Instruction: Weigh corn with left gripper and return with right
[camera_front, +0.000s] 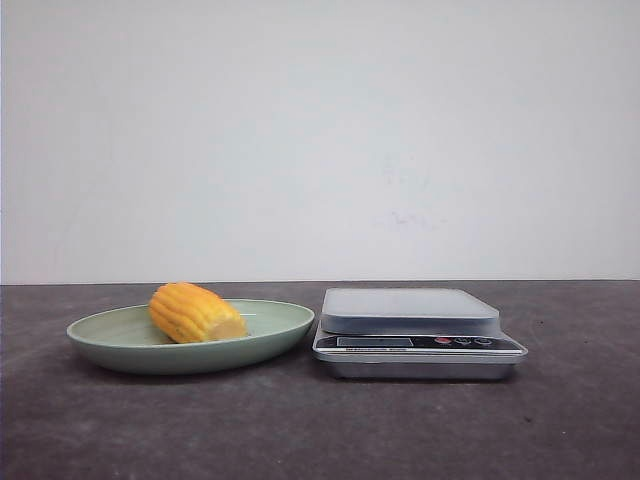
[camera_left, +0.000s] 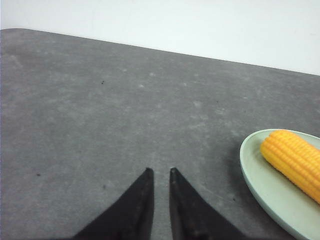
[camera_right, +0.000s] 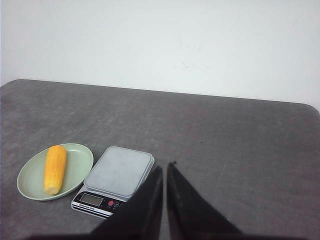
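Left side of the bench: the left gripper — two tapered black fingers, tips drawn close with only a thin slit between them, holding nothing. It hangs over bare tabletop, with the plate's rim just off to one side in its wrist view.

Left of centre: a shallow, oval, pale green plate resting flat on the dark grey, mottled bench top. In it lies the corn, a short yellow-orange cob piece with ribbed kernel rows, on its side, its paler cut end turned toward the scale and the bench's front edge, its rounded end toward the plate's left. The cob lies wholly inside the rim; nothing grips it.

Centre, just beside the plate's right edge but apart from it: a small silver-grey kitchen scale with a flat rectangular weighing platform — bare — and a dark front panel carrying a small display and a row of round buttons, one red. The display's reading cannot be made out.

Right side: the right gripper, again two tapered black fingers nearly together, a narrow gap between the tips, holding nothing. It is raised above the bench, near the scale's right flank in its wrist view.

Behind the bench's far edge: a plain white wall.
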